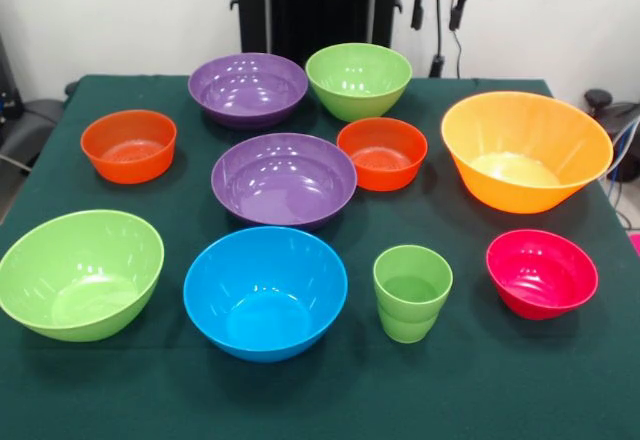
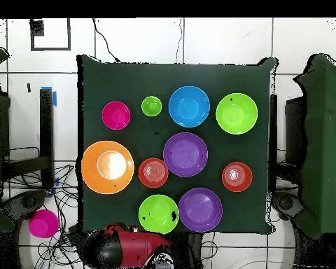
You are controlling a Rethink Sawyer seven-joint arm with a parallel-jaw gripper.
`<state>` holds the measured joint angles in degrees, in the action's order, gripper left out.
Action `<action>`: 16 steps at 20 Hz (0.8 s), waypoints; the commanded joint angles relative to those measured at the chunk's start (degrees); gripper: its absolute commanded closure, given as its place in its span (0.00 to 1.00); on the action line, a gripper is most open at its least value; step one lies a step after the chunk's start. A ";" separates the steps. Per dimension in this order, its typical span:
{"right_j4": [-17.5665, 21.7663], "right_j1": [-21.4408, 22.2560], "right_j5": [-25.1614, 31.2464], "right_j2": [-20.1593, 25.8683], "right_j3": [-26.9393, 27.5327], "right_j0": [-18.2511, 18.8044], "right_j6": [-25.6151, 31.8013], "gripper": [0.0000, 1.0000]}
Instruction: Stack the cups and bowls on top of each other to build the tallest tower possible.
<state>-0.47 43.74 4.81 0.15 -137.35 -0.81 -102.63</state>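
All pieces stand apart and upright on the green table [image 1: 470, 390]. The light-green cup [image 1: 412, 292] is at the front, between the blue bowl [image 1: 265, 292] and the pink-red bowl [image 1: 541, 272]. A lime bowl [image 1: 80, 273] is at the front left. A purple bowl [image 1: 284, 179] is in the middle, beside a small orange-red bowl [image 1: 382, 153] and the large orange bowl [image 1: 526, 150]. Another orange-red bowl [image 1: 128, 145] is on the left. A purple bowl [image 1: 248, 88] and a lime bowl [image 1: 358, 80] are at the back. My gripper [image 1: 438, 22] hangs open and empty behind the table's far edge.
In the overhead view the red arm [image 2: 122, 246] lies drawn back below the table's bottom edge. A pink round thing [image 2: 43, 223] sits on the floor off the table, among cables. Nothing is stacked on anything else.
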 commanded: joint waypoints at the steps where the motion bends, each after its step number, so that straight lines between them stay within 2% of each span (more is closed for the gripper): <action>1: -2.69 -0.35 -0.73 5.44 3.82 -5.14 -11.06 0.00; 7: -6.75 -3.70 0.30 4.75 9.07 -10.69 -13.95 0.00; 13: -8.52 -5.54 -1.07 11.12 9.55 -7.48 -15.83 0.00; 15: -8.69 -5.52 -0.52 10.90 9.82 -7.98 -16.14 0.00; 16: -9.56 -5.31 0.27 8.68 10.18 -9.93 -17.17 0.00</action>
<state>-5.11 41.53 4.82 3.17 -134.35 -9.93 -108.50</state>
